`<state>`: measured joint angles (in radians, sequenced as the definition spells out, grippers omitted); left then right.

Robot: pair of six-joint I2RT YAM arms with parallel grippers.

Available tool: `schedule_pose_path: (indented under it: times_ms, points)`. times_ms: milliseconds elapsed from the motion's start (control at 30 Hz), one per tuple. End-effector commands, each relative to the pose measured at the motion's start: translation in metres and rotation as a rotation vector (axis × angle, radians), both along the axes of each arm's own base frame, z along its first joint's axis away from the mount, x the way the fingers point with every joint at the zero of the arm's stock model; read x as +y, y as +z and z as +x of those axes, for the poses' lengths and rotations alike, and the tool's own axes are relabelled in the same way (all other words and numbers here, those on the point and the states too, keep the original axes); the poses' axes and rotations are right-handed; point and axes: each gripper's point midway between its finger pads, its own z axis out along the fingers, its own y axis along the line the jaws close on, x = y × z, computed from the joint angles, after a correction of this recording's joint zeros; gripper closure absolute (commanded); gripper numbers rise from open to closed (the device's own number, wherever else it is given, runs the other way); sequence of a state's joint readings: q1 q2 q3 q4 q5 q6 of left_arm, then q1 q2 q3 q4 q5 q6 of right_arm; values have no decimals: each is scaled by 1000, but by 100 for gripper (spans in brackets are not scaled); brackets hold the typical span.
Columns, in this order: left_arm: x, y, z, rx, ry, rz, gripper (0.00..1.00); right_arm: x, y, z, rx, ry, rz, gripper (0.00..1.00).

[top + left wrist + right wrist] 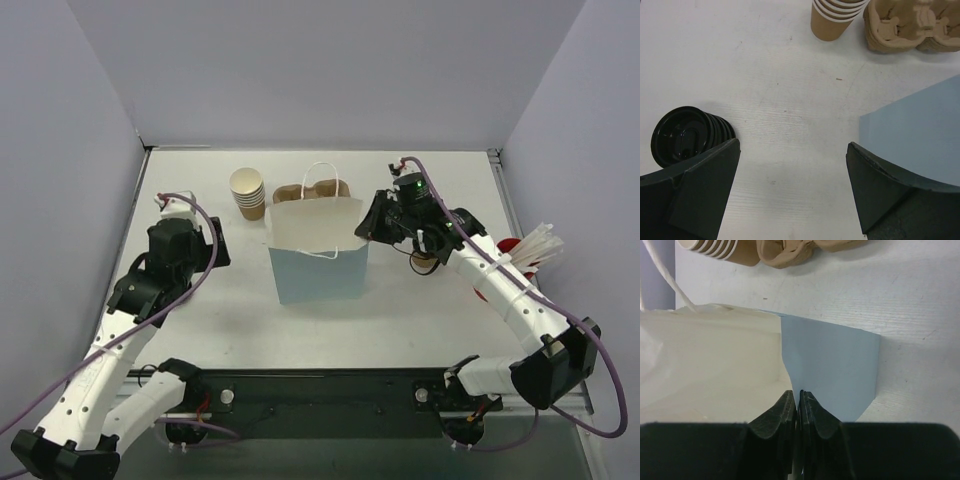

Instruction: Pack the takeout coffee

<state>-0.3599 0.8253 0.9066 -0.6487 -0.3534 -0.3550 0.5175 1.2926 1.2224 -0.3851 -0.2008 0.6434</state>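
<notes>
Fingers (782,412) of my right gripper (799,394) clamp the blue bag (830,365) at its rim, apparently holding it open. My left gripper (792,145) hangs wide beside black lids (682,137). No coffee is bagged yet: one tan cup (425,262) peeks from under my right arm. Next, I'd seat lidded cups in a pulp tray (312,190).

No readable text (embossing on black lids (682,137) illegible)
</notes>
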Motion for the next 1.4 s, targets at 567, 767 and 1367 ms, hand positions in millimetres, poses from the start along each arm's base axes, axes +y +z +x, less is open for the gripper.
schedule_pose_path:
  times_ms: [567, 767, 1367]
  points:
    - [-46, 80, 16, -54, -160, -154, 18, 45, 59, -16, -133, 154, 20, 40]
    - [-55, 59, 12, 16, -181, -169, 26, 16, 86, 10, -235, 27, -21, 37]
    - [-25, 58, -19, 97, -124, -53, 100, 45, 29, 167, -209, -141, -206, 33]
